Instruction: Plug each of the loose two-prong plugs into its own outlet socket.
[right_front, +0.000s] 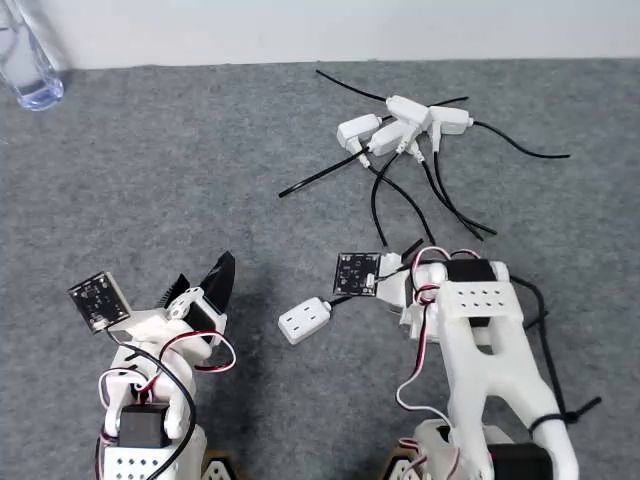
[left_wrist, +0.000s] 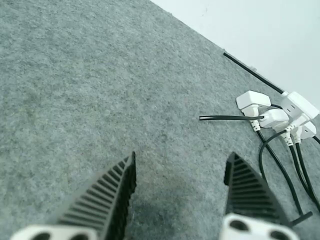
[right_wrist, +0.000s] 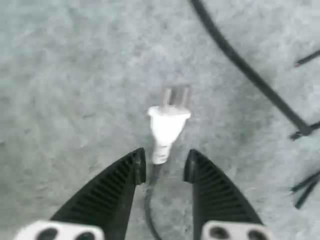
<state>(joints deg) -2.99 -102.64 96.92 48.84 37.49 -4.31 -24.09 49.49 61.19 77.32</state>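
A white two-prong plug (right_wrist: 167, 122) lies on the grey felt with its prongs pointing away from my right gripper (right_wrist: 164, 157). That gripper is open, its black fingers (right_wrist: 131, 175) straddling the plug's rear end and cord without pinching them. In the high view the right arm (right_front: 480, 320) covers this spot. A loose white outlet socket (right_front: 304, 320) lies just left of that arm. Farther back sits a cluster of white sockets and plugs (right_front: 405, 125) (left_wrist: 275, 115) joined together. My left gripper (right_front: 200, 285) (left_wrist: 182, 159) hangs part open over bare felt at the front left.
Black cords (right_front: 440, 195) trail from the cluster toward the right arm, and one thick cord (right_wrist: 240, 60) runs past the plug. A clear glass container (right_front: 28, 70) stands at the back left corner. A white wall bounds the far edge.
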